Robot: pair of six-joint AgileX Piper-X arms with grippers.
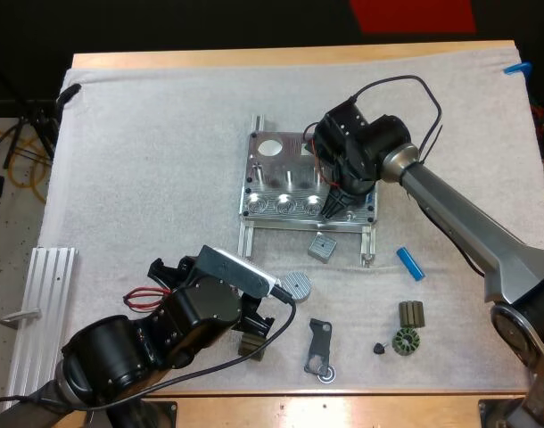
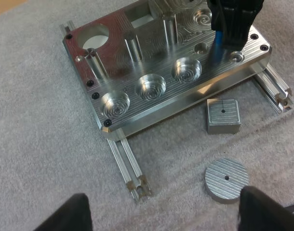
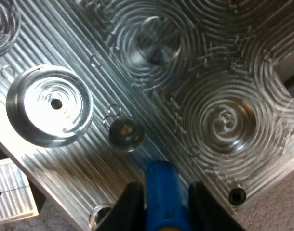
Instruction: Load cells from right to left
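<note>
The metal fixture (image 1: 281,169) stands mid-mat, with three round pockets along its front edge (image 2: 152,87). My right gripper (image 1: 333,209) is over the fixture's front right part, shut on a blue cylinder (image 3: 160,195) held upright. In the right wrist view the cylinder's tip hangs just beside a small dark hole (image 3: 124,133) in the plate (image 3: 224,72). The left wrist view shows that blue cylinder (image 2: 218,47) almost touching the plate (image 2: 137,29). Another blue cylinder (image 1: 410,263) lies on the mat right of the fixture. My left gripper (image 1: 259,332) hovers open near the front, its fingers (image 2: 65,216) wide apart.
A small metal block (image 1: 322,247) and a ribbed metal disc (image 1: 296,283) lie in front of the fixture. A dark bracket (image 1: 318,348) and small dark round parts (image 1: 406,341) sit near the front edge. An aluminium rail (image 1: 40,312) lies at the left.
</note>
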